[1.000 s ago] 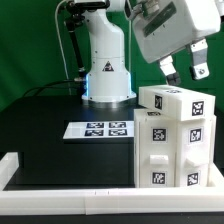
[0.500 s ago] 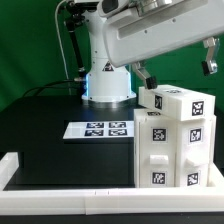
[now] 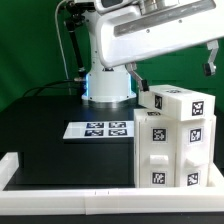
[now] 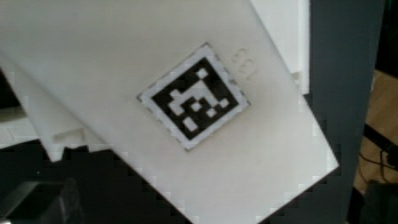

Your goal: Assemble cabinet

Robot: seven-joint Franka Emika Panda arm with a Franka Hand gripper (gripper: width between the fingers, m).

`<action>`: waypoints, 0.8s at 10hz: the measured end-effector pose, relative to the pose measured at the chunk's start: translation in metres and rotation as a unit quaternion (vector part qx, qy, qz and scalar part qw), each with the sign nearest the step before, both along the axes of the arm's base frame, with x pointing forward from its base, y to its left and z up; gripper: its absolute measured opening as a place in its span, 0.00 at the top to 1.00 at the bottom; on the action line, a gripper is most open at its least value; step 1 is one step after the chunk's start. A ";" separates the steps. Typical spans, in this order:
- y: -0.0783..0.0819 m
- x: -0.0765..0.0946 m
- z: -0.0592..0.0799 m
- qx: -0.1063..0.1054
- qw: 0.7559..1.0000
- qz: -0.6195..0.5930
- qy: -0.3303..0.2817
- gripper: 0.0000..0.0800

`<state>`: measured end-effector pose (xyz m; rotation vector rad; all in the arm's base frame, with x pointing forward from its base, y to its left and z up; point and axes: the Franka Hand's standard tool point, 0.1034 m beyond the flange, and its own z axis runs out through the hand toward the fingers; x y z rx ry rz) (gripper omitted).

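The white cabinet (image 3: 176,140) stands on the black table at the exterior view's right, a stack of white blocks and panels with black-and-white tags. My gripper (image 3: 141,83) hangs over the cabinet's top. Both fingers (image 3: 134,73) show there, below the gripper's white body. The wrist view is filled by a white cabinet panel with one tag (image 4: 196,96), seen close up. A dark fingertip shows at its bottom left corner. The jaws are open.
The marker board (image 3: 100,129) lies flat on the table left of the cabinet. The robot's white base (image 3: 107,75) stands behind it. A low white rail (image 3: 60,172) edges the table's front. A green screen fills the background.
The arm turned the gripper almost on the spot and stayed at the same height. The gripper now sits above the cabinet's top. The cabinet has not moved.
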<state>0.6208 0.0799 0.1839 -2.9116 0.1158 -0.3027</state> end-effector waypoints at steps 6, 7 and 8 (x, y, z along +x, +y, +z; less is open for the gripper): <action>-0.001 -0.009 -0.015 -0.089 0.964 0.247 -0.047 0.00; -0.002 -0.011 -0.018 -0.091 0.962 0.255 -0.047 0.00; -0.003 -0.015 -0.022 -0.089 0.964 0.247 -0.042 0.00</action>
